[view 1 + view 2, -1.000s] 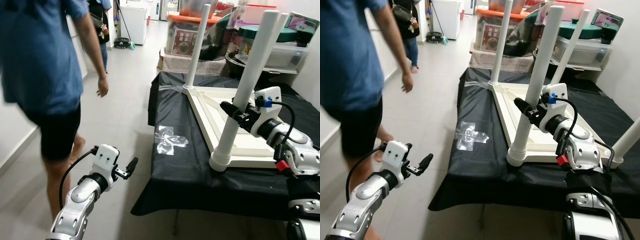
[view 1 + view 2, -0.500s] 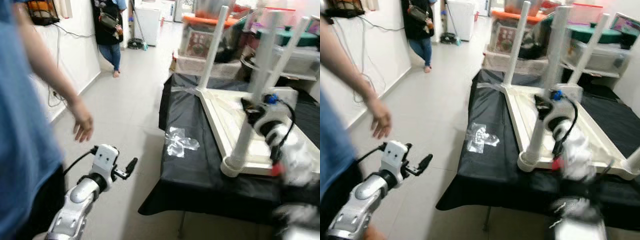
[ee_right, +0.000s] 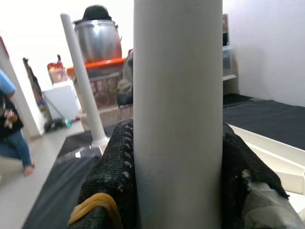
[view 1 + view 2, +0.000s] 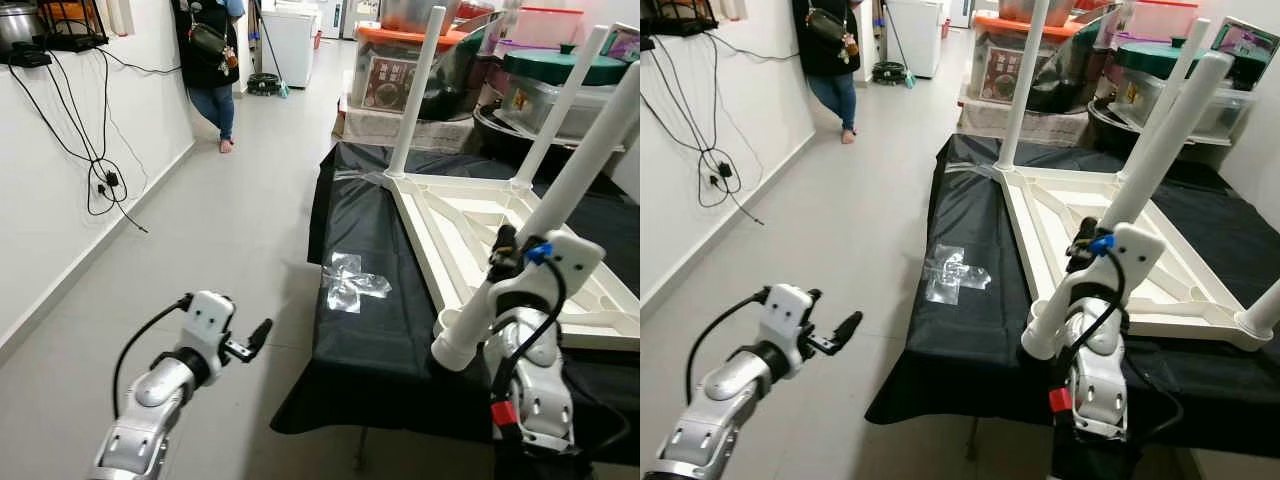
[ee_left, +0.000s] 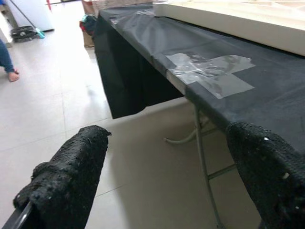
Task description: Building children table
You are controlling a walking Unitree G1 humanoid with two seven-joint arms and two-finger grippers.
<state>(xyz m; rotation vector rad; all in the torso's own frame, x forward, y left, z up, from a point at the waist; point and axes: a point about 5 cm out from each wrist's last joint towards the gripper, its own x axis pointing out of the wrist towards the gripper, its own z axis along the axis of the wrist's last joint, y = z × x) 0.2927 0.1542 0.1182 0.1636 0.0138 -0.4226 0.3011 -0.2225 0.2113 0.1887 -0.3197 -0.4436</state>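
Here, a long worktop draped in black cloth (image 4: 380,330) runs away from the robot along the right side of a pale tiled floor (image 4: 230,220). On it lies the white children's table top (image 4: 560,250), upside down with its ribbed underside facing up. Two white cylindrical legs already stand upright at its far corners: one at the far left corner (image 4: 413,90), another at the far right corner (image 4: 556,110). Beyond the worktop, stacked plastic storage boxes with orange and green lids (image 4: 400,60) crowd the end of the room. A person in dark top and jeans (image 4: 212,60) stands far down the floor by the white wall, where black cables (image 4: 75,130) hang.

A third white tubular leg (image 4: 1140,190) leans steeply over the table top's near left corner, its flared lower end (image 4: 1040,338) just off the frame's edge, at the worktop's near edge. The right gripper (image 3: 176,191) is clamped round this leg partway up, one black finger pressing each side of the tube.

A cross of clear tape is stuck flat on the black cloth, left of the table top. The left gripper (image 5: 162,176) hovers over the floor at about the worktop's height, left of the worktop and apart from it, its black fingers (image 5: 71,176) spread wide and holding nothing.
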